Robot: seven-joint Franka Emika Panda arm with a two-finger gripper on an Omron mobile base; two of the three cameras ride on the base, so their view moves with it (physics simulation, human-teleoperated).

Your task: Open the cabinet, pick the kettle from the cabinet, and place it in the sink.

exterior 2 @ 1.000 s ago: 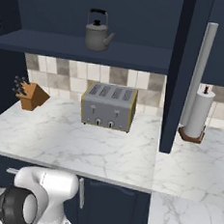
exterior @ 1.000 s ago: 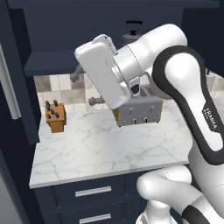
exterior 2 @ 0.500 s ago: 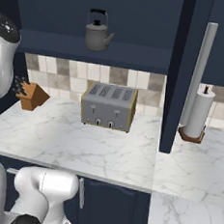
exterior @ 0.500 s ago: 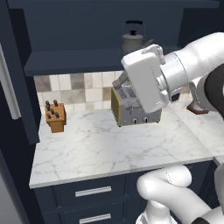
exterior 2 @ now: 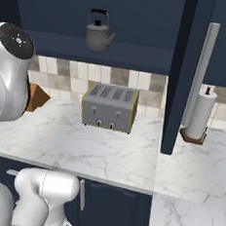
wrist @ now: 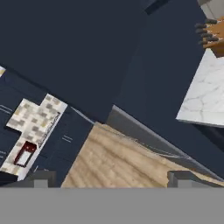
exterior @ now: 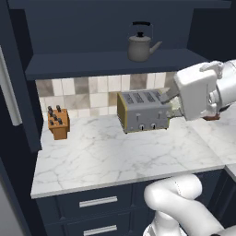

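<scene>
The cabinet (exterior: 110,27) stands open, its left door (exterior: 14,92) and right door (exterior 2: 183,73) both swung outward. On its shelf sits the grey kettle (exterior: 141,44) (exterior 2: 98,32), upright with its spout to the right. My white hand (exterior: 196,92) hovers over the counter, right of the toaster and well below and right of the kettle. In the hand view my gripper (wrist: 113,179) is open, with nothing between its fingertips (wrist: 43,178); it faces the floor and a dark door panel. The sink is out of view.
A silver toaster (exterior: 144,110) (exterior 2: 109,107) stands on the marble counter (exterior: 106,156) under the shelf. A wooden knife block (exterior: 58,122) (wrist: 212,30) is at the back left. A paper towel roll (exterior 2: 201,114) stands beyond the right door.
My arm has swung from in front of the toaster to its right, uncovering the kettle and toaster in the left base view. The gripper stayed open and the kettle has not moved.
</scene>
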